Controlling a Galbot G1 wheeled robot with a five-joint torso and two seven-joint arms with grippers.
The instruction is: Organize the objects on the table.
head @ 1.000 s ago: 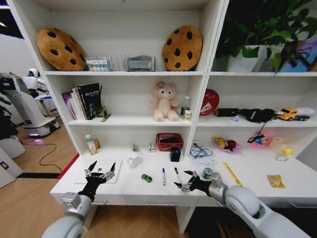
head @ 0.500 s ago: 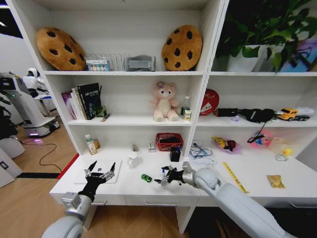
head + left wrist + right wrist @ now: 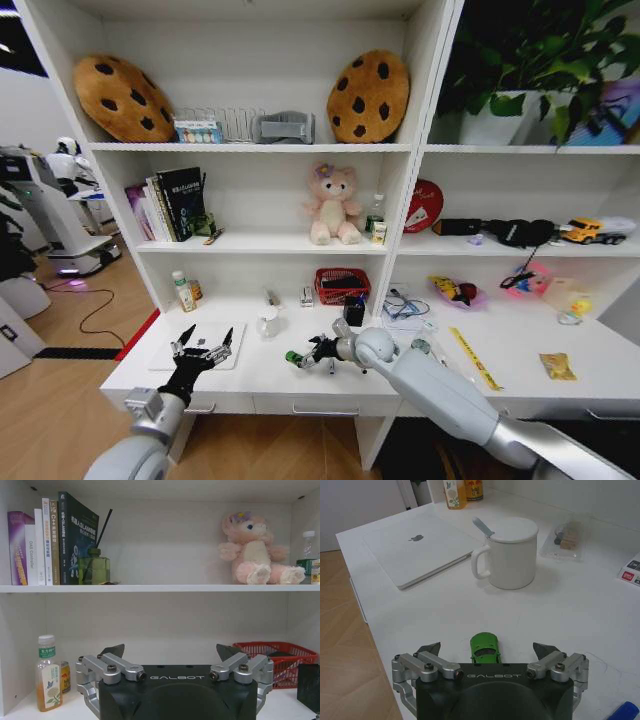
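Right gripper hovering over green toy car on table, fingers apart, left gripper idling above laptop, fingers spread.

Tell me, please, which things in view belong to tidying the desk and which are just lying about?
Part of the job: green toy car between the open right gripper fingers; silver laptop; yellow ruler; white table; open left gripper over the laptop.

Lying about: white mug; pink plush bear; cookie cushions; red basket.
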